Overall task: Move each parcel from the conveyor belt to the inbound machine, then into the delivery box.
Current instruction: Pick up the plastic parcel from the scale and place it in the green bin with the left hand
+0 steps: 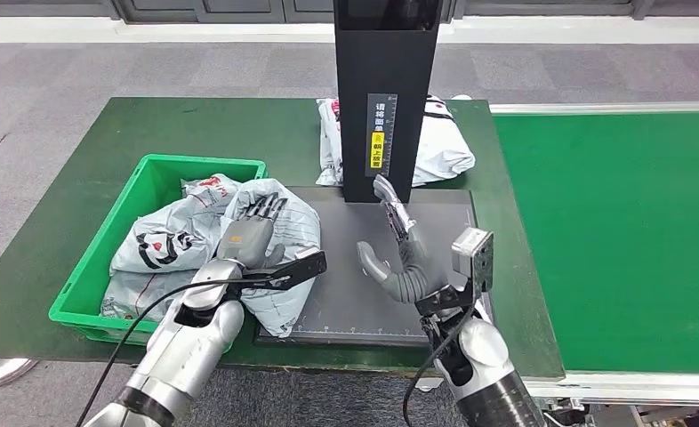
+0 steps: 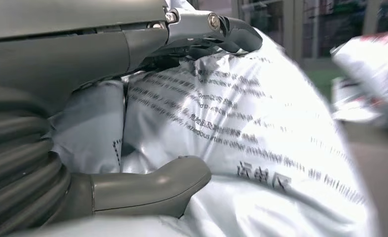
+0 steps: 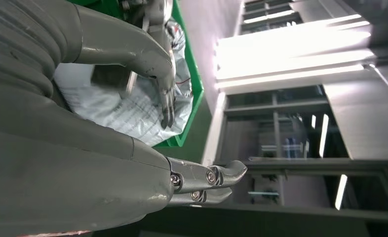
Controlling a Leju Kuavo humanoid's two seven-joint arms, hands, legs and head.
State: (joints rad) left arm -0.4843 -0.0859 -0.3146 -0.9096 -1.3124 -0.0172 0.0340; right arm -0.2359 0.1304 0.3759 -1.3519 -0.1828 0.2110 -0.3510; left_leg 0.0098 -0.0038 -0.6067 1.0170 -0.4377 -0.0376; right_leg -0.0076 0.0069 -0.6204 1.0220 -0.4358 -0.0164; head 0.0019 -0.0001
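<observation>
— Beside the black scanner tower [image 1: 386, 98], what sits where?

— To the tower's left stands the green delivery box [image 1: 97, 267], holding grey parcels. One grey parcel [image 1: 279, 236] hangs over the box's rim on the tower side, partly on the dark inbound machine plate [image 1: 435, 222] at the tower's foot.

— And the left hand [image 1: 255, 233]?

— It lies on top of that parcel, fingers stretched flat over the plastic. The left wrist view shows the thumb [image 2: 152, 185] pressed against the printed wrap [image 2: 241, 148], fingers above it. Whether it truly grips, I cannot tell.

— The right hand [image 1: 397, 249]?

— Empty, fingers spread and pointing toward the tower, raised over the plate.

— Anything else?

— Another white parcel [image 1: 439, 142] lies behind the tower. The green conveyor belt [image 1: 622, 231] lies to the tower's right.
</observation>
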